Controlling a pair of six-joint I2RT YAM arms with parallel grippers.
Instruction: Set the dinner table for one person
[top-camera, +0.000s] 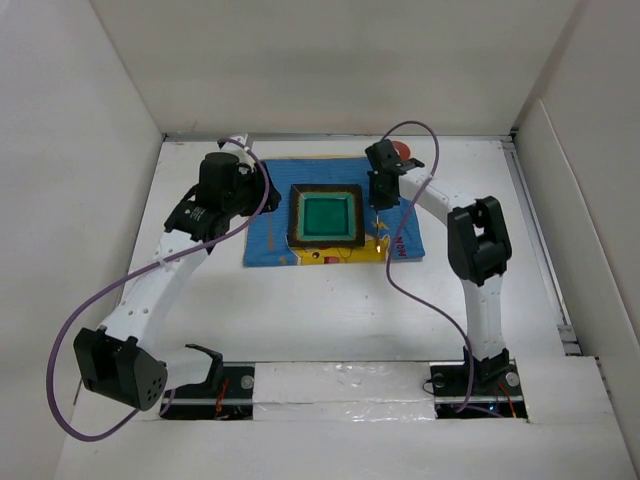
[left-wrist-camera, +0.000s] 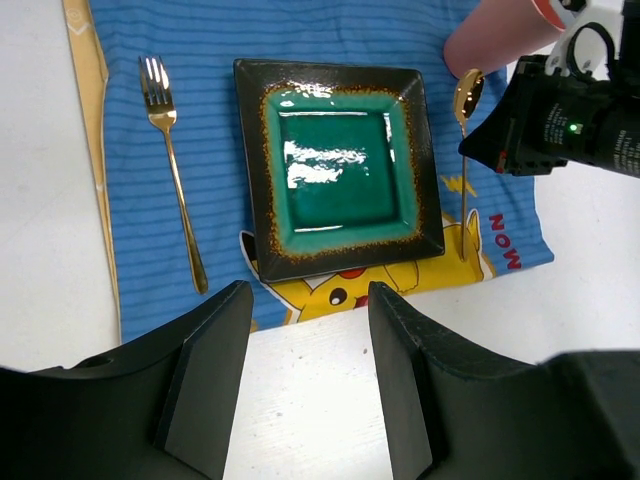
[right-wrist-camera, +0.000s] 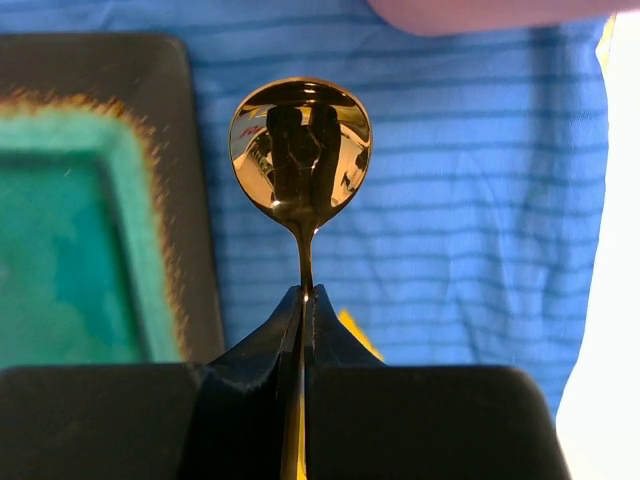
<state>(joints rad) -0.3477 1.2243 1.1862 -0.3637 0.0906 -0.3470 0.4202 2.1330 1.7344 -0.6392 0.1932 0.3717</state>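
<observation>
The right end effector (right-wrist-camera: 303, 300) pinches the spoon (right-wrist-camera: 300, 145) at its thin handle, judged stiff, light and slippery; the left end effector (left-wrist-camera: 308, 295) stands open over the table (left-wrist-camera: 30, 200).

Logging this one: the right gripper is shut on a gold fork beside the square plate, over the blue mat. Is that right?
No. The right wrist view shows the right gripper shut on a gold spoon, not a fork. The rest holds: it is beside the square plate, over the blue mat.
</observation>
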